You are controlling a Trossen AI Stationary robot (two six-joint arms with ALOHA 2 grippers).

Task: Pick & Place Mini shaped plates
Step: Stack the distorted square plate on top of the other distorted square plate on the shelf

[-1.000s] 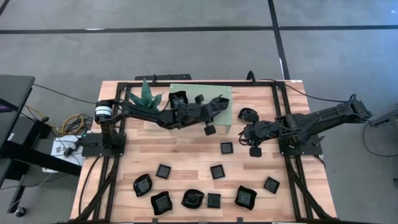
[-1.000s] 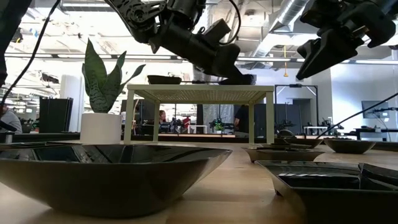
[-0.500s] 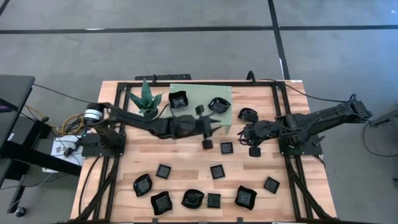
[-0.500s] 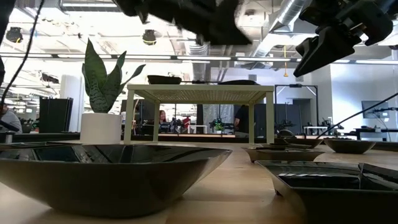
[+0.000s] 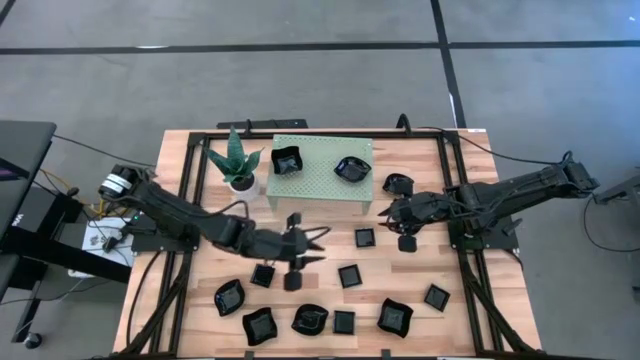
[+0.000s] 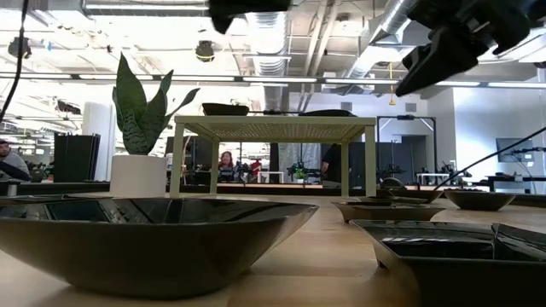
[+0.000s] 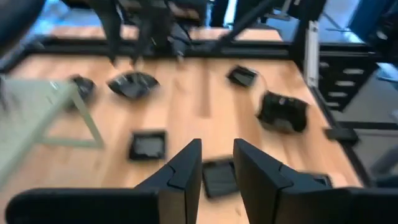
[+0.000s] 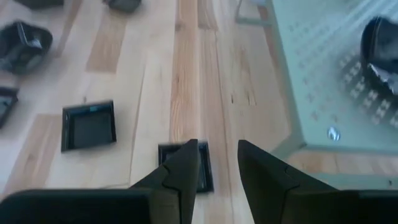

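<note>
Two black plates sit flat on the green stand; eleven more lie rim-up across the table. Left hand hovers over the middle, fingers parted, empty. Right hand waits beside the stand, also open, empty.

You looked straight down on the whole desk from overhead; your low camera sat level at its near edge. Both showed the green stand.

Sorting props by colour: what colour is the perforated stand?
Pale green stand, seen best in the high view.
</note>
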